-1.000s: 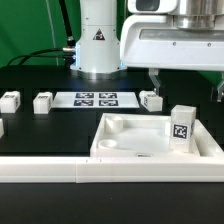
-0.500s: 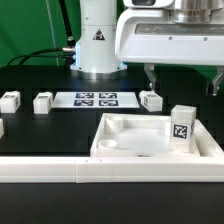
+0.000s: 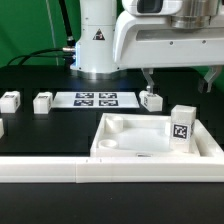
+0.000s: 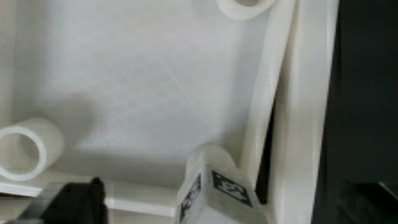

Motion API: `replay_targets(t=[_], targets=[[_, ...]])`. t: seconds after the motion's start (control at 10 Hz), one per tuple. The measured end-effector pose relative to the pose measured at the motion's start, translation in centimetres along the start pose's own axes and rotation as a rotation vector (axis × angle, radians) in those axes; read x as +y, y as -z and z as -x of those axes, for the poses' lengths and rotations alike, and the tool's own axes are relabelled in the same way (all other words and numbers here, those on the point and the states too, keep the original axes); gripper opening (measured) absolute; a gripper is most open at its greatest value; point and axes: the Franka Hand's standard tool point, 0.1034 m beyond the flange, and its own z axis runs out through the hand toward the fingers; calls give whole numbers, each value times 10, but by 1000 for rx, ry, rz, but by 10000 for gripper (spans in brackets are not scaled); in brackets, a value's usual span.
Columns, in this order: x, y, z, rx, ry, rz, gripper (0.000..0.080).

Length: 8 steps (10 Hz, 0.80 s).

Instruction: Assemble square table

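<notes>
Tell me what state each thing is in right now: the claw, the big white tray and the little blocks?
Gripper: open, holding nothing.
Square tabletop: lying flat, sockets facing up, visible sockets empty.
Tagged leg: standing on the tabletop, not gripped.
Loose legs: lying apart, off the tabletop, unattached.

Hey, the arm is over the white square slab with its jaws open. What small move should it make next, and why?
Probably keep moving left and turning at about this height. The gripper hangs with its jaws wide open and empty, roughly above the tagged leg standing on the square slab. The wrist view also shows that leg close below. This move should line the jaws up with it for a grasp.
</notes>
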Motion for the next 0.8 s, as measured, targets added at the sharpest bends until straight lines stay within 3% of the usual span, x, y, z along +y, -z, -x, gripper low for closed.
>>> replay_targets(t=[0.5, 0.8], targets=[[1, -7, 8, 5, 3, 1, 649], [-1, -23, 54, 45, 8, 0, 649]])
